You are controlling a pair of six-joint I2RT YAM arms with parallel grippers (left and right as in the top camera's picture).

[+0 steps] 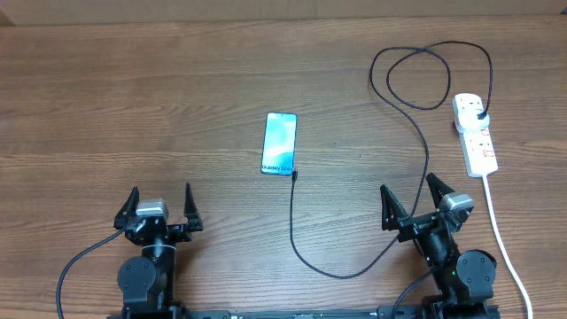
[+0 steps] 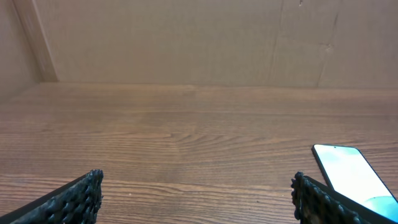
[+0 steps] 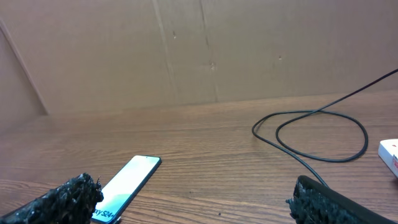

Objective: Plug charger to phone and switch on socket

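A slim blue-screened phone (image 1: 279, 143) lies ahead, between the left tool (image 1: 160, 190) and right tool (image 1: 407, 183). Both gape wide (holding nothing), well apart from it.

Overhead: high up, looking straight down on the whole surface (image 1: 133, 89).
Left wrist: low, close to the surface, facing forward.
Right wrist: low, facing forward.
Shared: the phone (image 1: 279, 143) shows in all three views.

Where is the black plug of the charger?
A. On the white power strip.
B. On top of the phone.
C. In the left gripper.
A: in the overhead view the black plug sits at the far end of the power strip.
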